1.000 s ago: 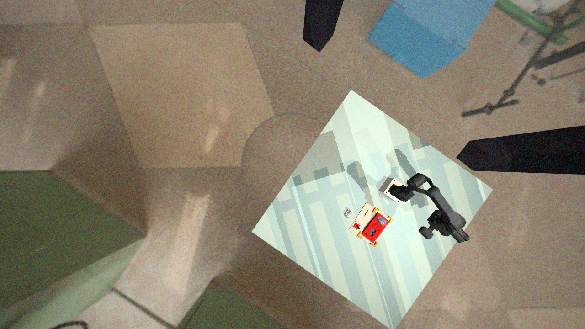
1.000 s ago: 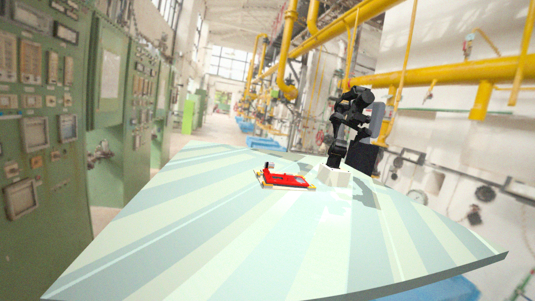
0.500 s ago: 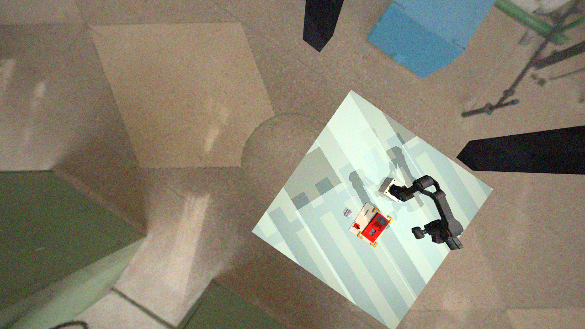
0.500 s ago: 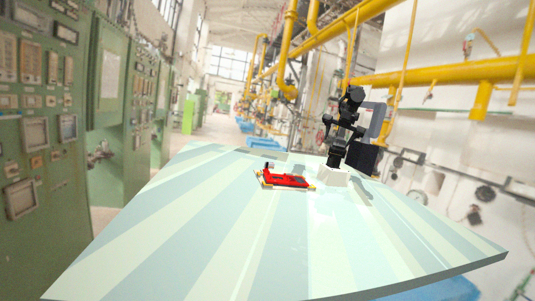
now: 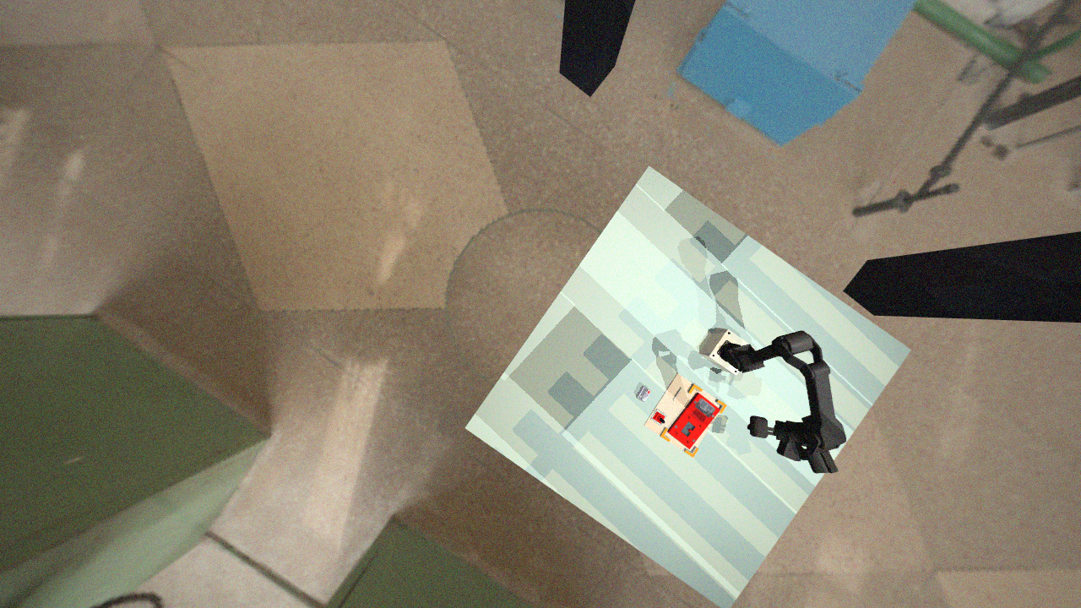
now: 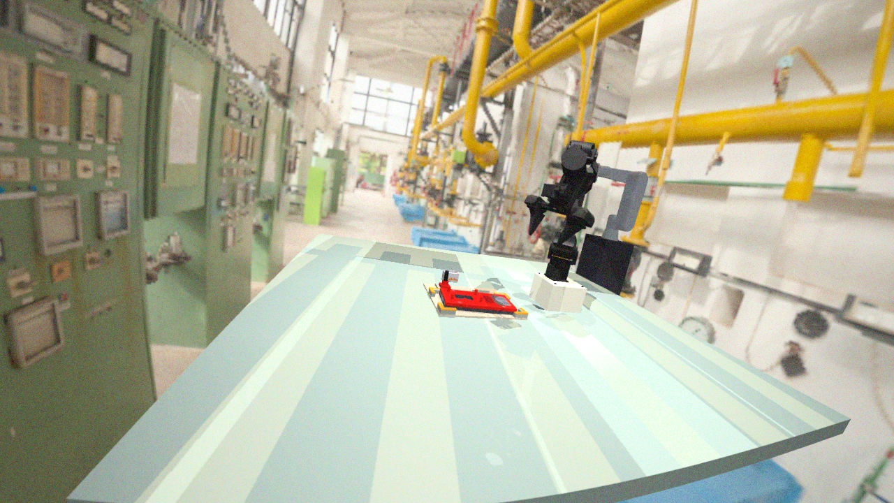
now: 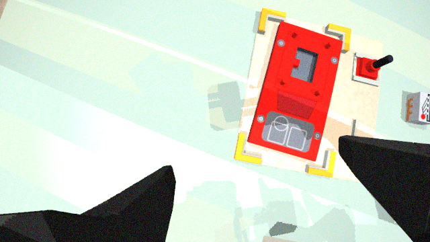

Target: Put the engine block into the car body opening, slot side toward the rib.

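Observation:
The engine block (image 5: 641, 393) (image 6: 452, 275) (image 7: 418, 107) is a small grey-white block with orange marks on one side. It stands on the table beside the base plate, cut by the right edge of the wrist view. Which side has the slot I cannot tell. The red car body (image 5: 686, 437) (image 6: 464, 303) (image 7: 269, 91) lies in the plate's yellow corner holders. Its opening (image 7: 306, 68) is empty, with a small red rib (image 7: 296, 63) on its left edge in the wrist view. My gripper (image 6: 547, 233) (image 7: 256, 159) is open and empty, high above the table and away from the block.
The cream base plate (image 7: 363, 101) also bears a red lever piece (image 5: 659, 417) (image 7: 364, 67) with a black stick and a thin grey upright (image 7: 353, 127). The lever stands between car body and block. My white arm base (image 5: 718, 341) (image 6: 556, 297) is near the plate.

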